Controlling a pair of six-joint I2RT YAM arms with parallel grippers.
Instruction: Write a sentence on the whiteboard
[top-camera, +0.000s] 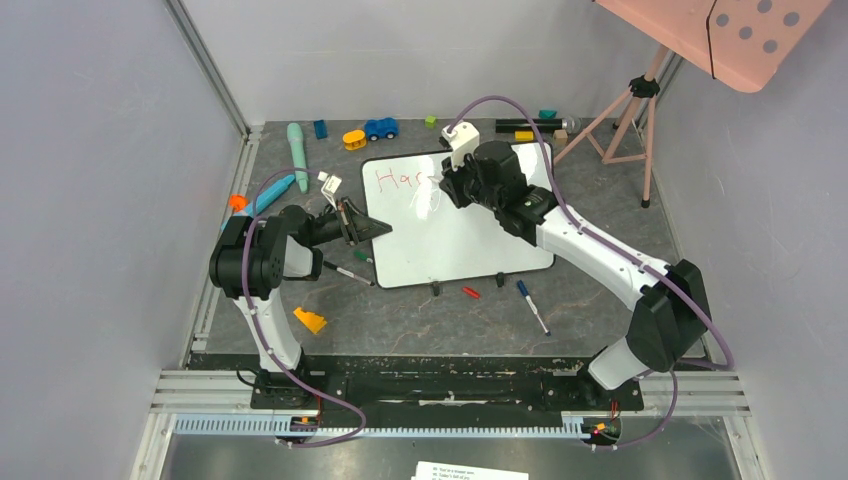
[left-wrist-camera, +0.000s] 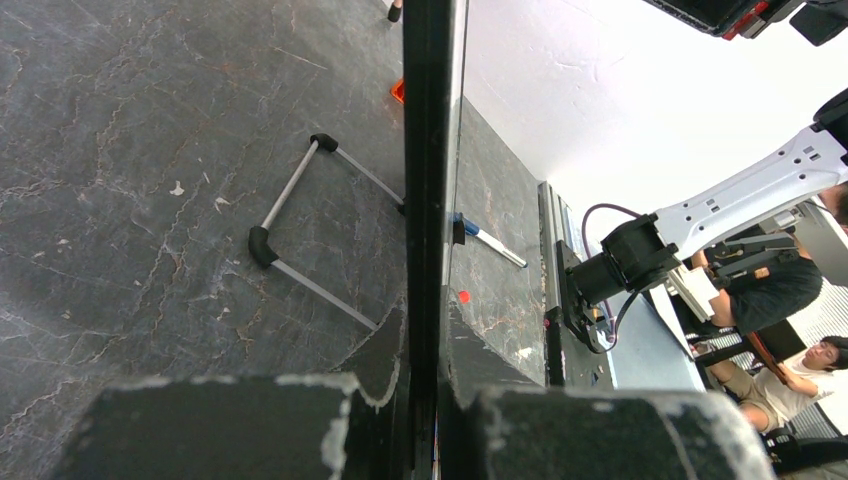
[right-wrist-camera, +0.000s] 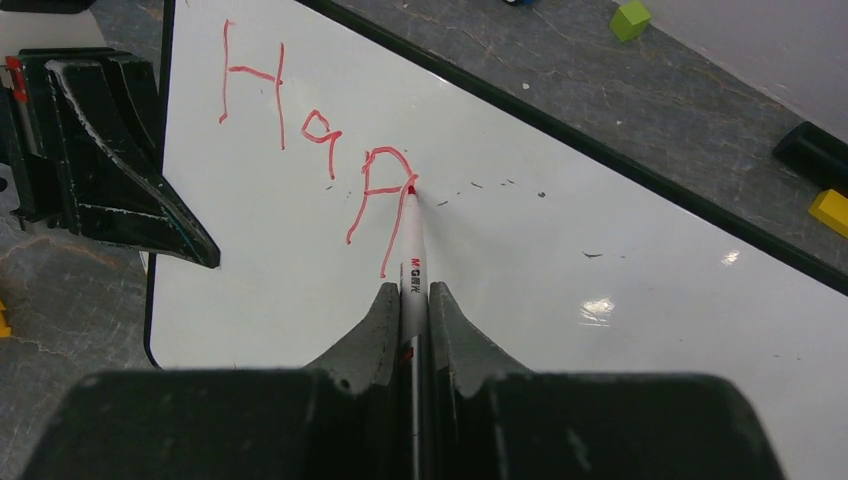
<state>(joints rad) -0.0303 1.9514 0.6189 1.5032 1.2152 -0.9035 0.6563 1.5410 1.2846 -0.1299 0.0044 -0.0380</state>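
Observation:
The whiteboard (top-camera: 470, 240) is held up above the dark table with the sentence (top-camera: 393, 180) started at its top left; the red letters (right-wrist-camera: 300, 135) read "Hap". My right gripper (right-wrist-camera: 414, 295) is shut on a white red-tipped marker (right-wrist-camera: 413, 245). The marker's tip touches the board at the bowl of the "p". My left gripper (top-camera: 365, 228) is shut on the whiteboard's left edge. In the left wrist view the black rim (left-wrist-camera: 430, 150) runs straight up between my left gripper's (left-wrist-camera: 432, 350) jaws. The left fingers (right-wrist-camera: 110, 170) also show at the board's edge in the right wrist view.
A blue-capped marker (top-camera: 532, 305), a red cap (top-camera: 470, 292) and a black marker (top-camera: 350, 273) lie near the board's front edge. A yellow block (top-camera: 310, 320) sits front left. Toys, including a blue car (top-camera: 380, 128), line the back. A pink tripod (top-camera: 630, 110) stands back right.

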